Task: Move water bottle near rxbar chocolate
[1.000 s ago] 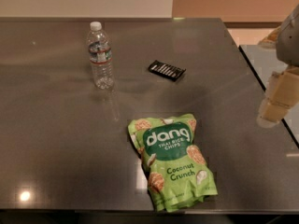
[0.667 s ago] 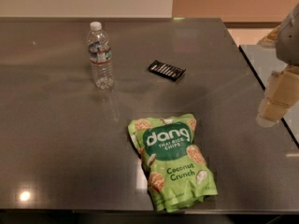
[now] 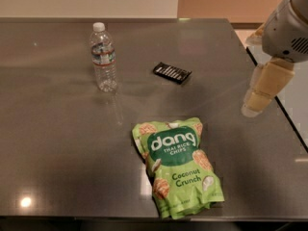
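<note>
The hand (image 3: 257, 102) hangs above the right edge of the counter (image 3: 53, 143), well apart from every object. Its fingers are apart. It holds nothing.

The water bottle (image 3: 104, 57) stands upright at the rear left of the counter. The rxbar chocolate (image 3: 172, 72) lies flat to its right, near but not touching. The move has begun.

Risks:
- The bottle is tall, narrow, and made of thin clear ribbed plastic. A grasp high on the body or a sideways nudge would likely tip it.
- Thin walls may buckle under squeeze, and the smooth label band may slip.
- The counter is dark, polished and reflective. Low friction could let the bottle slide on contact.
- The bar is a thin, flat black wrapper. A bottle set down on its edge would stand unevenly and could fall.
- The green chip bag (image 3: 177, 167), soft and crinkled, lies in front of the bar. A low approach from the right could drag it.
</note>
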Controlling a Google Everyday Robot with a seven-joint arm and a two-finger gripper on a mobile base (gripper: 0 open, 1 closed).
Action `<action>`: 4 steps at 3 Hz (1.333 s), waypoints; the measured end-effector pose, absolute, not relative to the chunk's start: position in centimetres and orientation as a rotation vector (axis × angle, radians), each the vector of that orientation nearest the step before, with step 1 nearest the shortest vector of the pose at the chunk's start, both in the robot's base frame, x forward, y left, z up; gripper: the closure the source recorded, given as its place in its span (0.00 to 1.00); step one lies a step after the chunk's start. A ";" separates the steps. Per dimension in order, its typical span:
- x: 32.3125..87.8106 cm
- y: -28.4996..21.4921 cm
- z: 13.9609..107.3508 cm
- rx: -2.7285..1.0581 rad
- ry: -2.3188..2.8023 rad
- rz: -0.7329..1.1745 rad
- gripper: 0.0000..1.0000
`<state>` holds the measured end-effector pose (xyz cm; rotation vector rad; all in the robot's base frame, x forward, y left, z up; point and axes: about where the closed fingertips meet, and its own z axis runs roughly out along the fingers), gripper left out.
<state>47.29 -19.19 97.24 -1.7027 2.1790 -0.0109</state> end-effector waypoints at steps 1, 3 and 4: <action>49.7 -17.0 96.7 -1.675 2.145 0.057 0.00; 54.1 -10.7 96.1 -1.621 2.051 0.235 0.00; 56.0 -7.5 95.9 -1.602 2.006 0.335 0.00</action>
